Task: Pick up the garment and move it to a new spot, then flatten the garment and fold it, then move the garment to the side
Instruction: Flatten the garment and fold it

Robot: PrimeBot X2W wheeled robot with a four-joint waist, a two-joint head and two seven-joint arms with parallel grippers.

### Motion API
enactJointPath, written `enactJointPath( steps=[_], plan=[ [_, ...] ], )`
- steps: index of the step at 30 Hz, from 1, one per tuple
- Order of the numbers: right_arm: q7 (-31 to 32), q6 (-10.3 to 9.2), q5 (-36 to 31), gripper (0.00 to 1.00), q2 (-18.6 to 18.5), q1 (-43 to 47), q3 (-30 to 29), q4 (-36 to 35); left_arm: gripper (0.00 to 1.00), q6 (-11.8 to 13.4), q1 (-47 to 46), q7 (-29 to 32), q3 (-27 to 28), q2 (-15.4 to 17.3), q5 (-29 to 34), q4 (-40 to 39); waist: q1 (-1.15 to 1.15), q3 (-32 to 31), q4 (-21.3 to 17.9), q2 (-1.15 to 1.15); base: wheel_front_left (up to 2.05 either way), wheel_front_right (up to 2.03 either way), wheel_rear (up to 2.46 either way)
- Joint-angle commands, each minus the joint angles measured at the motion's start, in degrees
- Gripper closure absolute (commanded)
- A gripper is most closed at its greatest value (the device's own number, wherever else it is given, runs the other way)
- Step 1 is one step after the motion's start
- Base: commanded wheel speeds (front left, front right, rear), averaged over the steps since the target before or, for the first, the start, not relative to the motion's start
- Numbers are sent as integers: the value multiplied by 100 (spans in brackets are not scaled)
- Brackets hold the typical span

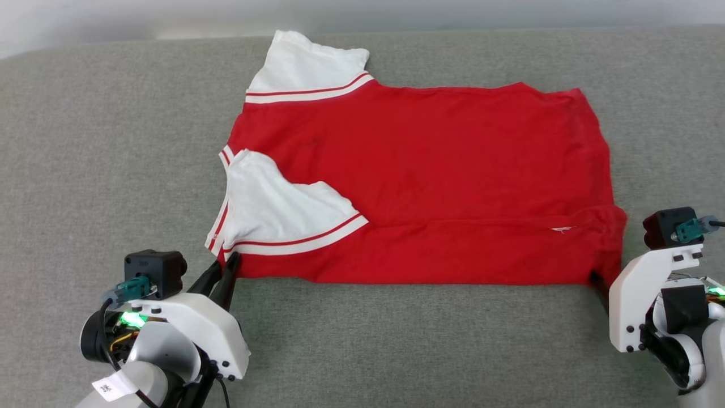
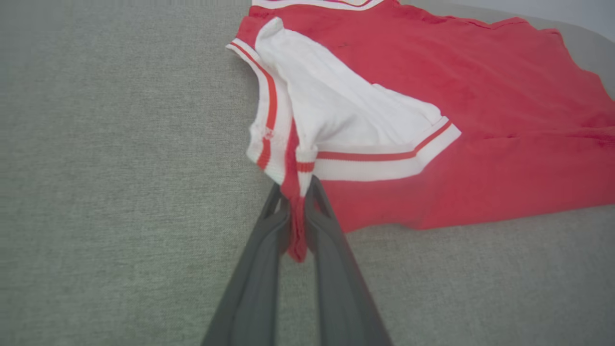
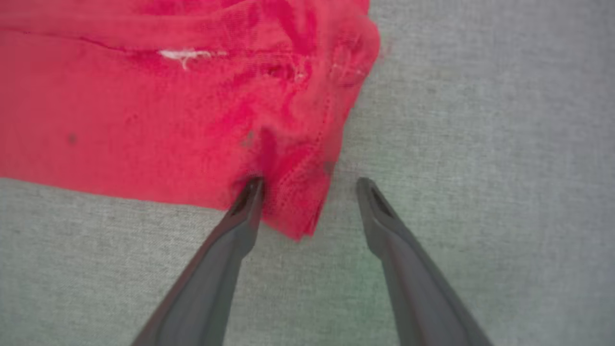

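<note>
The left gripper was clamped on a near corner of the shirt, just beside the white sleeve; the right gripper was spread, its jaws set astride the hem corner, nothing pinched. The shirt was laid partly folded on the grey cushion. It was judged light, limp and prone to sagging, best taken by both near corners. Both arms were held low, fingers pointed away from the robot.

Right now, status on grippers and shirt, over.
Left gripper shut on shirt, near sleeve corner. Right gripper open around near hem corner. Shirt flat on grey surface, nothing in the way.
</note>
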Motion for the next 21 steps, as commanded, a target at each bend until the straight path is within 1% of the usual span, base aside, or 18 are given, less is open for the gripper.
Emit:
enactJointPath(
  steps=[1, 9, 10, 11, 12, 13, 16, 21],
  plan=[
    [-11, -2, -34, 0, 30, -81, 10, 137, 100, 36, -58, 25, -3, 22, 52, -89, 0, 67, 79, 0, 0, 0, 0],
    [-90, -1, -87, 0, 26, -124, 137, 789, 100, 70, 10, 88, -87, 81, 94, -238, 0, 199, 210, 0, 0, 0, 0],
    [-73, -1, -88, 13, 8, -109, 165, 859, 100, 65, 22, 106, -98, 91, 93, -222, 0, 209, 219, 0, 0, 0, 0],
    [-67, -2, -74, 55, -4, -91, 196, 921, 100, 62, 29, 112, -104, 98, 96, -202, 0, 217, 225, 0, 0, 0, 0],
    [-86, -2, -50, 88, -16, -81, 206, 977, 100, 57, 34, 120, -112, 108, 99, -177, 0, 220, 228, 0, 0, 0, 0],
    [-120, -2, -45, 100, -40, -79, 214, 1027, 100, 50, 37, 127, -117, 105, 92, -158, 0, 218, 230, 0, 0, 0, 0],
    [-248, -6, 1, 100, -159, -75, 235, 1176, 100, 45, 73, 145, -141, 125, 59, -15, 0, 121, 199, 0, 0, 0, 0],
    [-342, -7, 83, 100, -368, -45, 218, 1006, 100, 27, 186, 160, -156, 146, 2, 79, 0, -78, 138, 0, 0, 0, 0]
  ],
)
